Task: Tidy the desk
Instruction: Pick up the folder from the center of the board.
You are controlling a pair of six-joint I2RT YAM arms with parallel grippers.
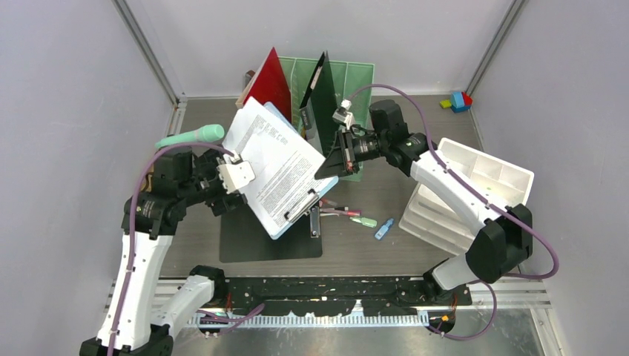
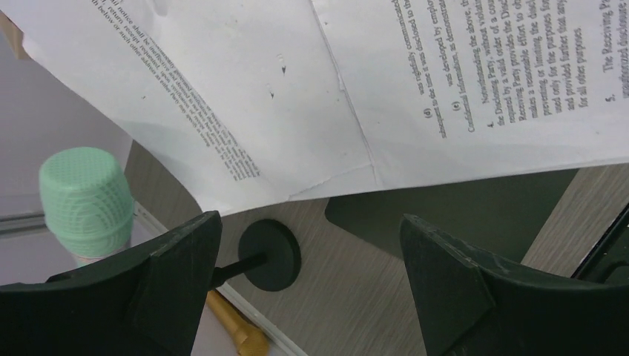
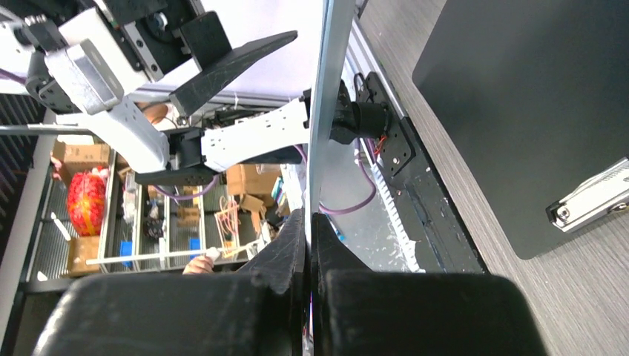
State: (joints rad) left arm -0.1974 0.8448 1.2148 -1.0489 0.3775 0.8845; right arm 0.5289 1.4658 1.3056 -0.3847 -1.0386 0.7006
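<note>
Seen from above, my two arms reach in over a grey-brown wood-grain worktop (image 1: 382, 189) that fills the space between pale walls. My right hand (image 1: 331, 165) is pressed together on the right edge of a pale blue clipboard (image 1: 276, 222), holding it tilted up off the worktop with its printed pages (image 1: 278, 163) facing the camera. From my right wrist, the fingers (image 3: 285, 248) pinch that board, which shows edge-on as a thin upright strip. My left hand (image 1: 237, 173) is at the pages' left edge with its fingers (image 2: 182, 252) spread wide and nothing between them. From that wrist the sheets hang just above the gap, and I cannot tell whether they touch. A mint-green microphone (image 1: 191, 136) lies beside my left hand. Under the raised clipboard, a flat black board (image 1: 252, 241) with a metal clip (image 3: 590, 204) lies on the worktop. Just right of it are a few pens (image 1: 343, 213) and a blue marker (image 1: 383, 228). At the back stands a green file rack (image 1: 348, 78) holding a red folder (image 1: 271, 81) and a dark folder (image 1: 319, 100). A white drawer unit (image 1: 475, 189) sits to the right, tilted.
</note>
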